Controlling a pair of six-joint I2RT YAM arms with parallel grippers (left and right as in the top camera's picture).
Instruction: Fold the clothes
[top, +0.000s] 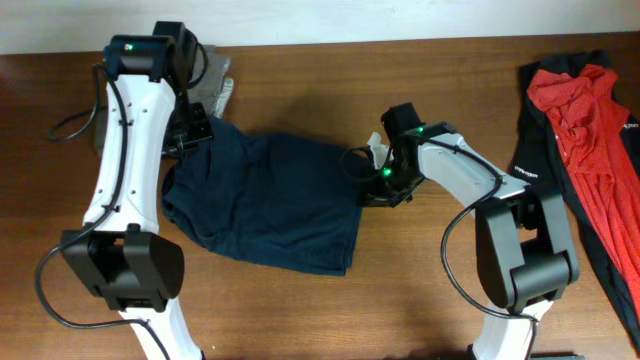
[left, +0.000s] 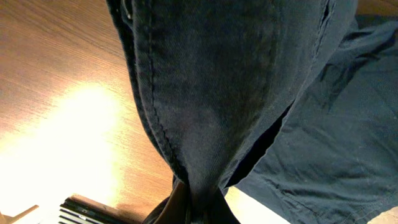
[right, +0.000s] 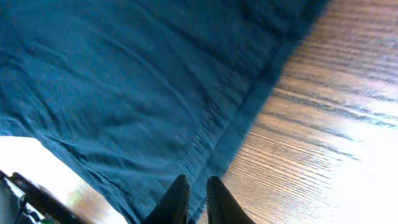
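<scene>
The dark navy garment (top: 265, 200) lies spread and rumpled in the middle of the table. My left gripper (top: 195, 130) is at its far left corner, shut on a bunch of the cloth. In the left wrist view that navy fabric (left: 217, 81) rises taut from the gripper (left: 199, 208). My right gripper (top: 385, 185) sits at the garment's right edge. In the right wrist view the gripper (right: 198, 199) has its jaws almost together, pinching the hem (right: 242, 118) of the navy cloth. A red-and-black top (top: 580, 110) lies at the far right.
A light grey piece of cloth (top: 215, 85) lies behind the left arm at the back left. Black cables (top: 70, 125) trail by the left arm's base. The wooden table (top: 300, 310) shows bare in front of the garment and between the garment and the red top.
</scene>
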